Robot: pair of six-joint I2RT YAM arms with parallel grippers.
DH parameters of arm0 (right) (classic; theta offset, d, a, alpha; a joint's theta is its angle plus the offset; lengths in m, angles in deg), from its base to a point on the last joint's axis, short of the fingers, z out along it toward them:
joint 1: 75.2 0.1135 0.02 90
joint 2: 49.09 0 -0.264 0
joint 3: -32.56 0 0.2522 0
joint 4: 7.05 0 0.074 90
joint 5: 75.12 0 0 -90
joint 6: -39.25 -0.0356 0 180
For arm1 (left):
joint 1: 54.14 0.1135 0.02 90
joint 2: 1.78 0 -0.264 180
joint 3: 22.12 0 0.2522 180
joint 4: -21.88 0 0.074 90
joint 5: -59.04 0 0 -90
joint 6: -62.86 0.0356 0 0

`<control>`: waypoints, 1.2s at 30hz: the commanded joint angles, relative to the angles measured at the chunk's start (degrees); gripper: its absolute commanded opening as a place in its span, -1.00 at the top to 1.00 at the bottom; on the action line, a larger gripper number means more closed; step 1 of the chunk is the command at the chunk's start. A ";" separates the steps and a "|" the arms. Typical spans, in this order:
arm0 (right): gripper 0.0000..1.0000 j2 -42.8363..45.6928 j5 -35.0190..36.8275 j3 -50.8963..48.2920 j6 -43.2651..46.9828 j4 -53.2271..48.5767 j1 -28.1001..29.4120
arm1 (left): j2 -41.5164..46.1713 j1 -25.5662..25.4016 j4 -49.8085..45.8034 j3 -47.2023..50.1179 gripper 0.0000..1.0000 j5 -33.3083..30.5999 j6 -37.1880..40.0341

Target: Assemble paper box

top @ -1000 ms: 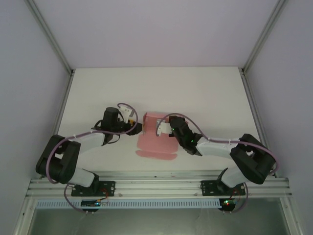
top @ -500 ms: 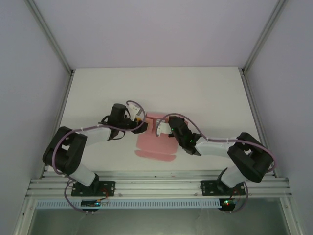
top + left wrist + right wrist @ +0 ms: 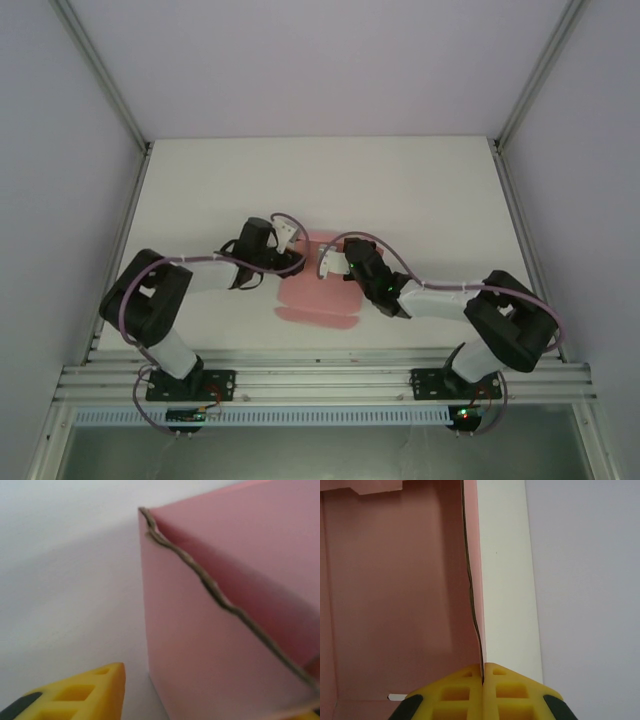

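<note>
The pink paper box (image 3: 316, 298) lies mid-table, part folded, with walls raised at its far end. My right gripper (image 3: 326, 262) is shut on one upright wall; in the right wrist view the yellow fingertips (image 3: 465, 680) pinch the wall's thin edge, pink inside (image 3: 395, 580) to the left. My left gripper (image 3: 296, 258) is at the box's left far corner. In the left wrist view its jaws stand open astride the pink wall (image 3: 200, 630), one yellow finger (image 3: 75, 695) still apart from it at the lower left.
White table (image 3: 400, 190) all round the box, with free room behind and to both sides. Metal frame posts (image 3: 110, 85) rise at the back corners, and a rail (image 3: 320, 380) runs along the near edge by the arm bases.
My left arm has swung right, up to the box's left corner, and its jaws have narrowed. The right gripper has kept its hold and place.
</note>
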 commanded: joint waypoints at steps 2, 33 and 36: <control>1.00 -1.04 -1.06 -0.13 -1.81 -1.92 0.58 | 0.06 -1.08 3.26 -1.03 0.19 -7.45 -0.30; -0.98 17.05 -12.14 1.54 -33.57 -11.58 -4.77 | -2.48 -7.79 11.70 1.34 1.00 -25.84 -5.67; -0.97 21.48 -14.67 3.44 -45.21 -17.43 -9.10 | -2.67 -7.79 11.08 1.43 1.00 -25.93 -6.73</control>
